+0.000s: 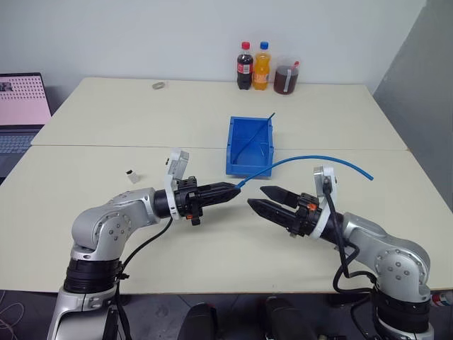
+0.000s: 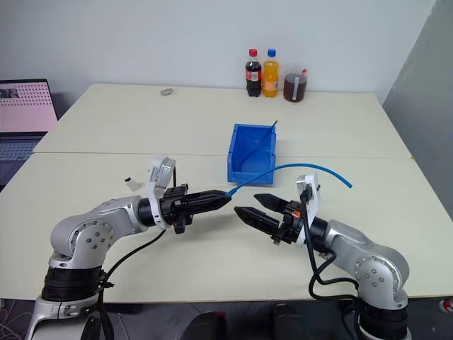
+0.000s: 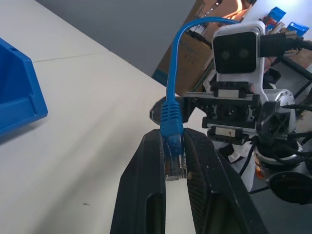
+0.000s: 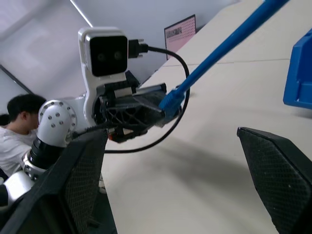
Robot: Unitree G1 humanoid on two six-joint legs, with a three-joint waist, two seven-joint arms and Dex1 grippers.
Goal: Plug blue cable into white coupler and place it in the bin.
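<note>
The blue cable [image 1: 311, 159] arcs above the table, its free end hanging off to the right. My left gripper [image 1: 236, 190] points level to the right and is shut on the cable's plug [image 3: 173, 158], which sits clamped between the fingers. My right gripper [image 1: 256, 197] faces it a short gap away, open and holding nothing; in the right wrist view its fingers [image 4: 73, 185] stand wide apart. The white coupler [image 1: 132, 176] lies on the table to the left, well away from both grippers. The blue bin [image 1: 248, 167] stands just beyond the two grippers, mid-table.
A thin blue wire [image 1: 256, 134] leans inside the bin. Two bottles [image 1: 253, 66] and a jar [image 1: 286, 78] stand at the table's far edge, and a small ring [image 1: 158, 86] lies to their left. A laptop [image 1: 23, 106] sits at far left. A person [image 4: 14, 131] is behind the left arm.
</note>
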